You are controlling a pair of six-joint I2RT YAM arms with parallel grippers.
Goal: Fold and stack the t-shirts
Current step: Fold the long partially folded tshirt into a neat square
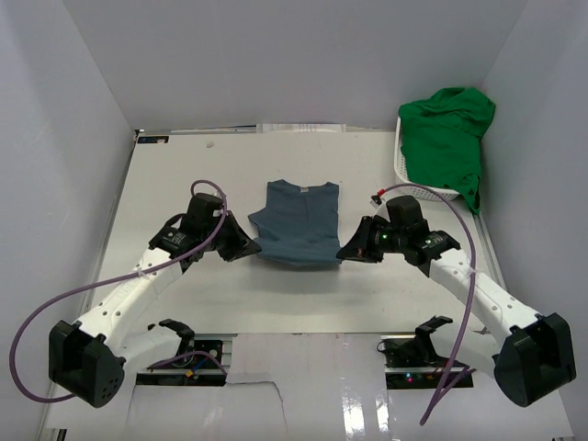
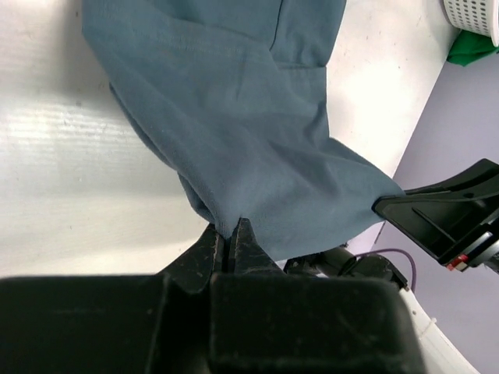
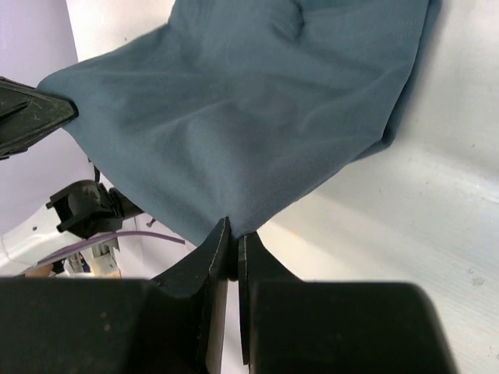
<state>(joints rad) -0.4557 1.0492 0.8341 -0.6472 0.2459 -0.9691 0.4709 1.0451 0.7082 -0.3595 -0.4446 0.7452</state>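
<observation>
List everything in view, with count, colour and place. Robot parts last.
slate-blue t-shirt: one, slate-blue, middle of the table, collar at the far end
green t-shirt: one, bright green, bunched in the basket and hanging over its rim
basket: one, white lattice, far right corner of the table
table: one, white, between grey walls
arms: two, white and black with purple cables, reaching in from the near edge
left gripper: one, black, shut on the slate-blue t-shirt's near left edge
right gripper: one, black, shut on its near right edge
</observation>
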